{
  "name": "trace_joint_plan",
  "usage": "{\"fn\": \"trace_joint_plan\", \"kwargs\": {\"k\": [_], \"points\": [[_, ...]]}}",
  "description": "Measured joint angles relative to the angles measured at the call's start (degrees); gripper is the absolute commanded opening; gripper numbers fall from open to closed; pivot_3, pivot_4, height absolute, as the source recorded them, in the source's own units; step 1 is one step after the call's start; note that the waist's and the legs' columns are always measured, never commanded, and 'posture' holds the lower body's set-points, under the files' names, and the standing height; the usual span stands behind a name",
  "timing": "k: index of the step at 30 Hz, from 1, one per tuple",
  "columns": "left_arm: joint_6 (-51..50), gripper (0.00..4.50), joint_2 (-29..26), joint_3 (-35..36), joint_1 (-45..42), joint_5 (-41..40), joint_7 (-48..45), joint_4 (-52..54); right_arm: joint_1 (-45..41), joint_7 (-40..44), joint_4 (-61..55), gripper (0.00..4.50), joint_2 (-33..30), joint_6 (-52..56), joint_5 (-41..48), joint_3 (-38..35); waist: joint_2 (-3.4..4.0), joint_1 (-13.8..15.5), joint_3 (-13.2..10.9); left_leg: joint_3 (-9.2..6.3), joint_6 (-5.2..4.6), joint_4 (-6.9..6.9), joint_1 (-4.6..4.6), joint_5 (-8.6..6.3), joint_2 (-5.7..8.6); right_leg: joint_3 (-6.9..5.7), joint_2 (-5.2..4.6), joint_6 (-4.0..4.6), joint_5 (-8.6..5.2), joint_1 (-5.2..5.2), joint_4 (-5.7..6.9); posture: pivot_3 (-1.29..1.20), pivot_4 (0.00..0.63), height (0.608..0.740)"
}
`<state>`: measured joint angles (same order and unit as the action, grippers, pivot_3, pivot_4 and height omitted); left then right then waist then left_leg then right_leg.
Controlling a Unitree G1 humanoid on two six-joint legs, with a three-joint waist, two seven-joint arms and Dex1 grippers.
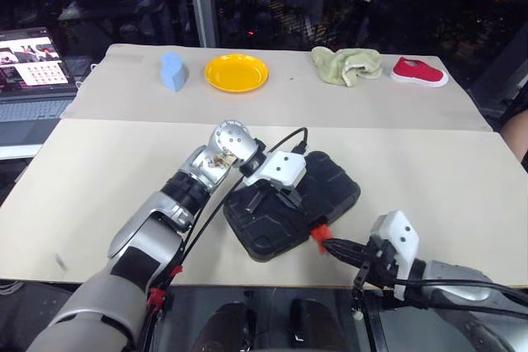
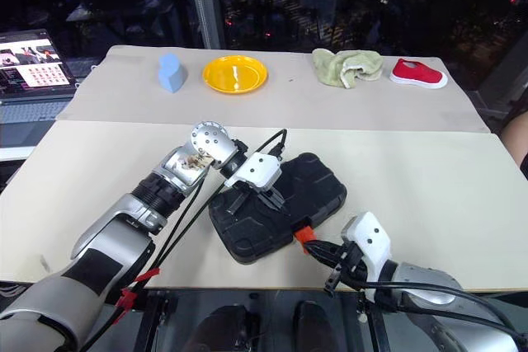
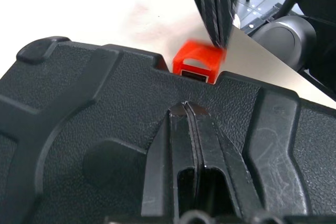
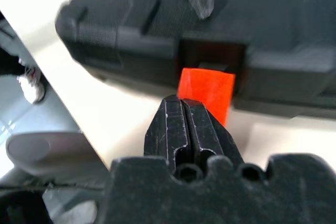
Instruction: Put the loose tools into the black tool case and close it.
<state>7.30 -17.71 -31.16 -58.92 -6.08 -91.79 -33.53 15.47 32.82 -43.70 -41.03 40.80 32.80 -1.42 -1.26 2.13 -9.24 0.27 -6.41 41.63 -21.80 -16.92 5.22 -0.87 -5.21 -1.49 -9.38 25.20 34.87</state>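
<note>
- Black tool case [image 1: 293, 204] lies closed at lower centre of the table [image 1: 445, 179] — no loose tools outside it; orange latch [image 4: 206, 93] looks unfastened.
- Left gripper [image 1: 272, 195], fingers together, presses on the lid.
- Right gripper [image 2: 318, 251], fingers together, empty — tips touching the latch at the case's near edge.

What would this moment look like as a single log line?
black tool case: closed | left gripper: shut, pressing lid | right gripper: shut, tips at orange latch | loose tools: none visible

Closed black tool case [image 2: 276, 216] under left end effector [image 2: 257, 195], right end effector [image 2: 323, 251] (fingers together) at orange latch [image 2: 303, 235].
</note>
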Motion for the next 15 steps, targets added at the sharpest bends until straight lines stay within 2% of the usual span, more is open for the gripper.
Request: {"fn": "trace_joint_plan", "kwargs": {"k": [15], "points": [[-0.1, 0.04, 0.4, 1.4, 0.3, 1.5, -0.1, 0.0, -4.8, -0.5, 8.8, 0.00, 4.2, -1.8, -6.4, 5.0, 0.00, 0.0, 0.0, -0.01, 0.02, 0.00, 0.04, 0.00, 0.00, 0.00, 0.03, 0.18, 0.11, 0.00, 0.02, 0.00, 0.150, 0.740]]}}
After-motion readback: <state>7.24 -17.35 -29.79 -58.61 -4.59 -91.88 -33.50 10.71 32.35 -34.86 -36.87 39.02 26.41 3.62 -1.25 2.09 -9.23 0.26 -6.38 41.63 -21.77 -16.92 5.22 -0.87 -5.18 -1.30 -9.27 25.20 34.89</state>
